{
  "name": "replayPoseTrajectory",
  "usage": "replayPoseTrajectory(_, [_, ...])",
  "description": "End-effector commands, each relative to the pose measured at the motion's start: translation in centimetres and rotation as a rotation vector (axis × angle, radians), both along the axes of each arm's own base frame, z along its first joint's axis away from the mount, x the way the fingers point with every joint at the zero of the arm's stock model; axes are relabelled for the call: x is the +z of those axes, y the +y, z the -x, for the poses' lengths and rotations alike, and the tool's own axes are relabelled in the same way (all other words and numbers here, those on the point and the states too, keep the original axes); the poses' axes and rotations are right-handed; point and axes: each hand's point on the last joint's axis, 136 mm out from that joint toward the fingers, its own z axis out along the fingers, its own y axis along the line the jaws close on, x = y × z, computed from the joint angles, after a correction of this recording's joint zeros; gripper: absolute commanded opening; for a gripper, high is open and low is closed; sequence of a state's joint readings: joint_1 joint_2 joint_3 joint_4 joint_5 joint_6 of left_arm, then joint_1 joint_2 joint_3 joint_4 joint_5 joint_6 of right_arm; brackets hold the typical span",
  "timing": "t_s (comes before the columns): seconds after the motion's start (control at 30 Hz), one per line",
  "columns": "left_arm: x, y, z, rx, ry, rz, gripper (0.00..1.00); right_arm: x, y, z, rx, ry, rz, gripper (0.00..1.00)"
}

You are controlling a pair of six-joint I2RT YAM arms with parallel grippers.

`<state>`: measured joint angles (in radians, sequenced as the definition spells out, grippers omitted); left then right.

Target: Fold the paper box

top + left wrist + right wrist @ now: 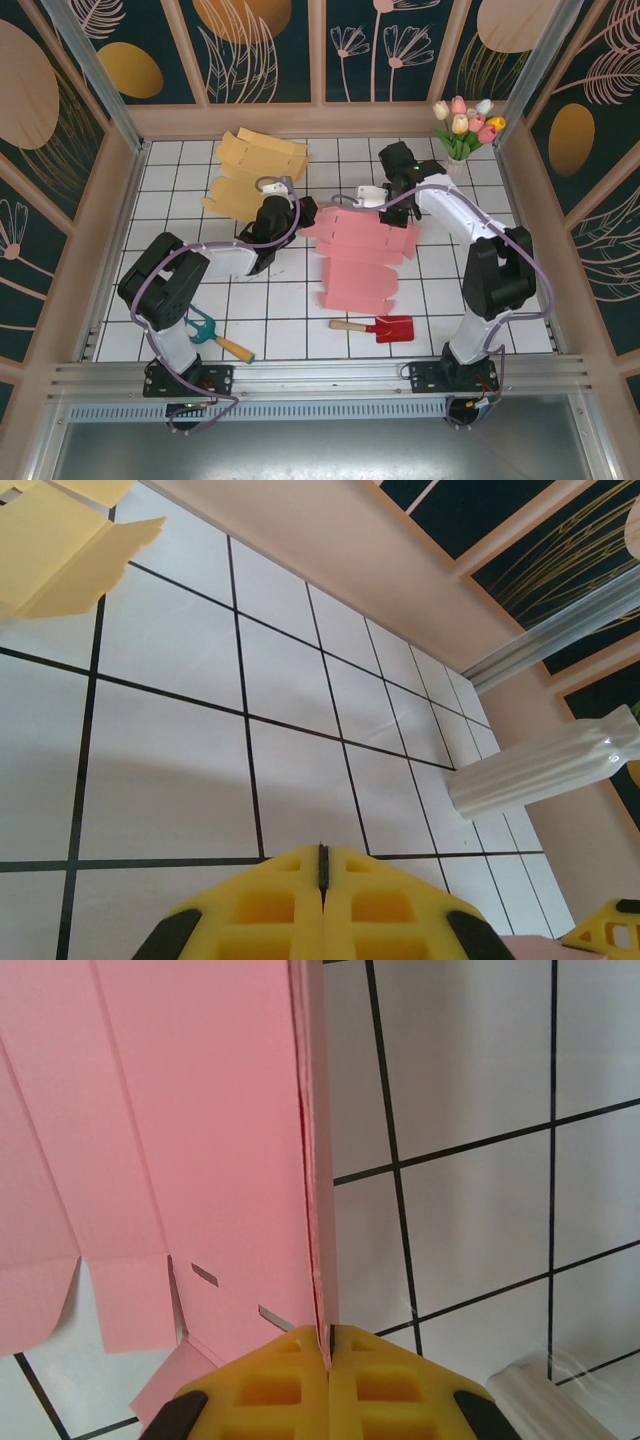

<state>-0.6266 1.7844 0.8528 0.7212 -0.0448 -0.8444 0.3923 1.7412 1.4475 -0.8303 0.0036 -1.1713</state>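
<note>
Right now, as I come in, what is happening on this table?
Two robot arms are working on the flat pink paper box in the middle of the table. The right gripper is shut on a raised edge at its far side. The left gripper is shut too, at the box's left edge, but I cannot tell whether it holds paper. The box is not yet folded into shape. A yellow paper box lies flat at the far left.

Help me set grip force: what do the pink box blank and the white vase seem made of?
The pink box blank: thin matte paperboard, judging by die-cut slots, crisp creases and a slim edge. The white vase: probably glazed ceramic, possibly plastic; ribbed, glossy, with bright highlights.
</note>
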Motion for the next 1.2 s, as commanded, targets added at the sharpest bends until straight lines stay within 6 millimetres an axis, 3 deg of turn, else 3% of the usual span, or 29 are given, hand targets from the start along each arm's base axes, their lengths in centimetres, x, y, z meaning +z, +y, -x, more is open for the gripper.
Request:
replayPoseTrajectory(0.0, [0.7,-1.0,0.2,-0.04,-0.006,0.038,0.04,1.2,0.1,-0.3,-0.001,-0.047,-0.023,0.0])
replayPoseTrajectory(0.2, [1.3,-4.2,1.7,-0.13,-0.025,0.037,0.03,1.1,0.2,-0.5,-0.026,-0.047,-0.031,0.0])
replayPoseTrajectory(0.6, [0.2,-7.4,2.8,-0.209,-0.009,0.044,0.02,1.7,1.3,-0.3,-0.042,-0.045,-0.096,0.0])
replayPoseTrajectory(0.77, [-0.5,-5.7,2.8,-0.155,-0.017,-0.042,0.04,0.9,0.6,-0.3,-0.039,-0.09,-0.055,0.0])
replayPoseTrajectory(0.93, [-2.0,-2.9,3.2,-0.089,0.007,-0.154,0.11,2.2,-0.2,-1.0,-0.051,-0.202,-0.031,0.0])
replayPoseTrajectory(1.17, [-4.3,-1.7,4.0,-0.072,0.06,-0.175,0.13,3.1,-0.8,-1.1,-0.062,-0.331,-0.004,0.0])
